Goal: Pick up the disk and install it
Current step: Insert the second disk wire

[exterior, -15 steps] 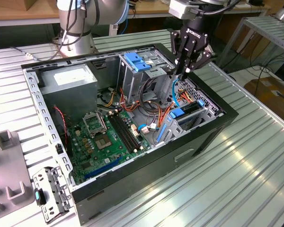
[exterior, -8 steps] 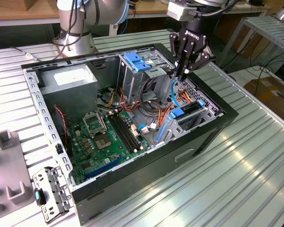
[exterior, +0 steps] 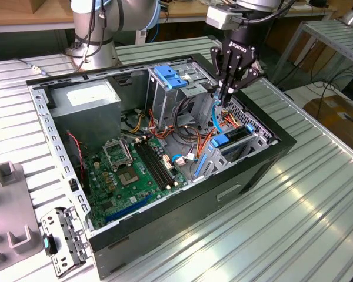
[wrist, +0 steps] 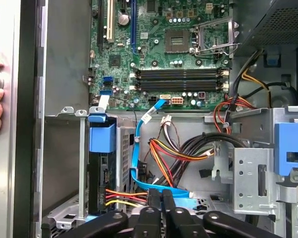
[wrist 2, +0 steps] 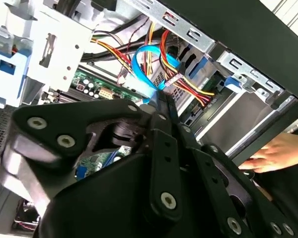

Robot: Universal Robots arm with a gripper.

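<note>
— Disk [exterior: 232, 140] location?
— Upright in its bay inside the open computer case [exterior: 270, 158], blue rails showing, also in the first wrist view [wrist: 100, 163].
— Gripper [exterior: 225, 97]?
— At the light-blue cable [wrist: 135, 163], fingers pressed together, holding it.

One robot arm [exterior: 100, 23] stands over one open computer case [exterior: 247, 176] on the bench [exterior: 317, 200], carrying one claw [exterior: 228, 97]. Inside the case I count one green motherboard [exterior: 135, 170], one grey power supply [exterior: 85, 106], and one disk [wrist: 100, 163] in blue rails sitting in its bay. One thin light-blue cable [wrist: 139, 148] loops nearby. One person's hand [wrist 2: 275, 151] rests at the case's edge.
</note>
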